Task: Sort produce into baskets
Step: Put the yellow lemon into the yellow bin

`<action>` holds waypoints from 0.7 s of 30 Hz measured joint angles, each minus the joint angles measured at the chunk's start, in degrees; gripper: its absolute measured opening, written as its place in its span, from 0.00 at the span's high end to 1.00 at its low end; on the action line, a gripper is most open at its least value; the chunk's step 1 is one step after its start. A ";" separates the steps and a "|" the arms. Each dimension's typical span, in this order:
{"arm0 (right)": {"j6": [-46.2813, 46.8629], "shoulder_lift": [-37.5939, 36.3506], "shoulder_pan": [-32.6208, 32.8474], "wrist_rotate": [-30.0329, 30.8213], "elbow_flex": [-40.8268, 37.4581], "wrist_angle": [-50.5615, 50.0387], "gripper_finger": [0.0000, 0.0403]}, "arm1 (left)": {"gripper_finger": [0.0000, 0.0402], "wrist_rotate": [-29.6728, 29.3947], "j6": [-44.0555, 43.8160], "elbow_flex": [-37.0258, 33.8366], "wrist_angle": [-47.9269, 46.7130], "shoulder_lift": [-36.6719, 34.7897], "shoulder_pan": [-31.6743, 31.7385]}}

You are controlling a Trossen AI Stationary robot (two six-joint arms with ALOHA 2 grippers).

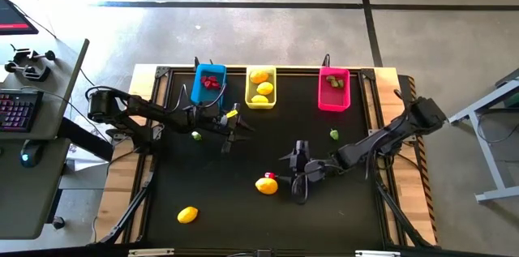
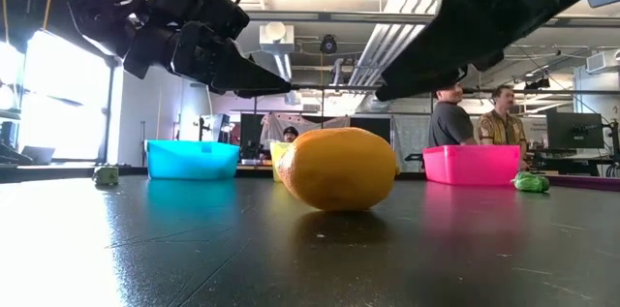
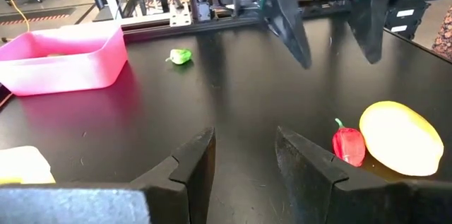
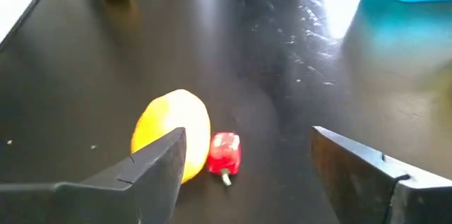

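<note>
Lemons (image 1: 261, 87) in yellow basket (image 1: 248, 95) (right tool (image 1: 298, 177) wide, left tool (image 1: 233, 132) half-open, empty)

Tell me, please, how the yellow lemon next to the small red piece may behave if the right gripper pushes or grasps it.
The lemon looks rounded and egg-shaped, lying on its side, so a push would probably roll it across the smooth black table. Its glossy skin suggests it may slip between the fingers. It seems to touch the red piece, which a push would likely knock. The right gripper stands open just beside it.

Three baskets (image 1: 259, 88) line the table's (image 1: 340, 216) upper edge; mid-frame, a red pepper (image 1: 270, 177) touches a lemon (image 1: 266, 185), another lemon (image 1: 187, 215) lower left.
</note>
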 joint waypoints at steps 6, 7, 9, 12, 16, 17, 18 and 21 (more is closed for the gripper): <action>1.52 2.57 0.76 -0.25 3.13 -1.00 0.28 | 0.66 -0.46 0.09 0.00 0.02 0.00 0.07; 1.63 3.04 0.73 -0.41 3.88 -2.01 0.28 | 0.66 -0.73 0.08 0.00 0.02 0.00 0.07; 2.38 3.86 0.71 -0.68 5.57 -4.53 0.28 | 0.66 -0.77 0.08 0.00 -0.06 0.01 0.07; 2.68 4.53 0.65 -1.23 8.04 -7.79 0.28 | 0.66 -0.81 0.06 0.00 -0.33 0.00 0.07; 2.69 4.69 0.73 -2.77 10.48 -10.16 0.28 | 0.66 -0.87 0.38 0.00 -0.37 0.00 0.08; 2.65 4.69 0.76 -3.48 10.95 -10.60 0.28 | 0.66 -0.90 0.77 0.00 -0.37 0.00 0.09; 2.59 4.69 0.78 -3.93 11.23 -11.03 0.28 | 0.66 -0.90 1.22 0.00 -0.37 0.00 0.09; 2.50 5.44 0.93 -4.14 11.72 -12.00 0.28 | 0.66 -0.92 1.46 0.00 -0.37 0.00 0.09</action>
